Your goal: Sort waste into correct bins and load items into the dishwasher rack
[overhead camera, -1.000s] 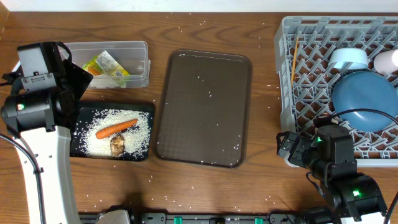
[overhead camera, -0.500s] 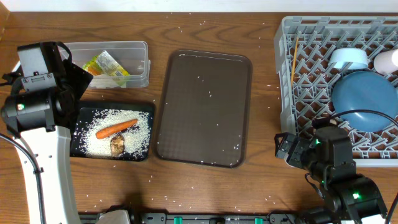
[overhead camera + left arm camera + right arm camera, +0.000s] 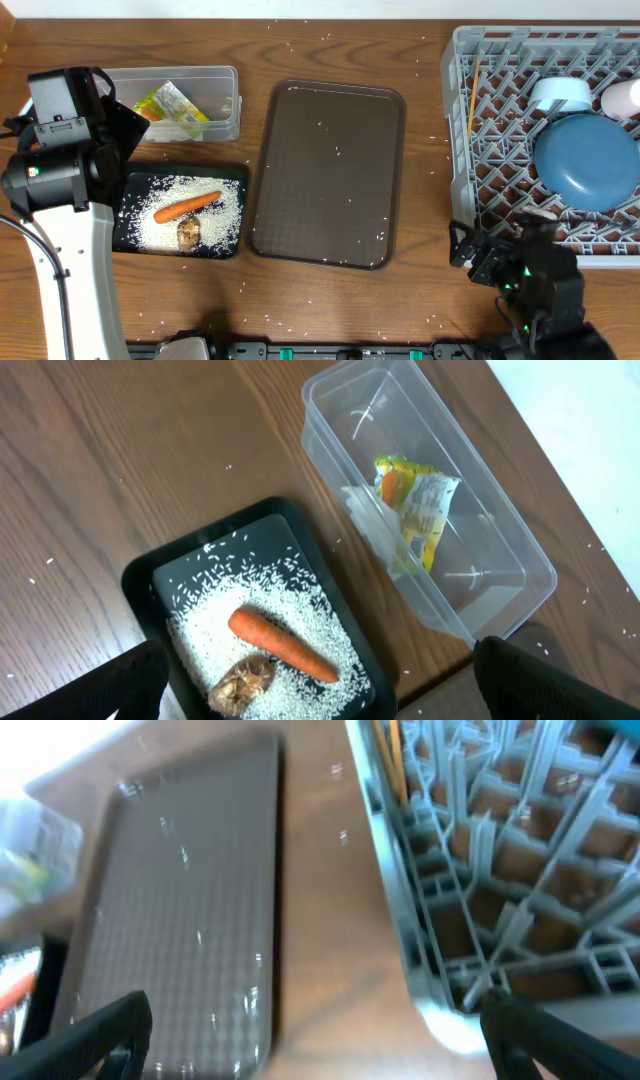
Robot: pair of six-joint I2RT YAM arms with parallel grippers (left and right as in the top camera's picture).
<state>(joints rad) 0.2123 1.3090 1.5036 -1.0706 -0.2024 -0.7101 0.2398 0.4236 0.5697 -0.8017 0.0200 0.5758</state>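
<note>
One carrot (image 3: 187, 206), one plate (image 3: 588, 160), maybe two cups (image 3: 560, 93)

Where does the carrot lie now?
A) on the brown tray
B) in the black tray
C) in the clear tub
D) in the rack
B: the carrot lies on the rice in the black tray, next to the lump.

An orange carrot (image 3: 186, 206) lies on rice (image 3: 226, 215) in the black tray (image 3: 180, 253).

Your left arm (image 3: 60, 170) stands tall on the far left, wrist pointing down; right arm (image 3: 530, 285) is tucked low at the near right — left gripper (image 3: 320, 695) and right gripper (image 3: 320, 1040) both have fingers spread wide apart.
</note>
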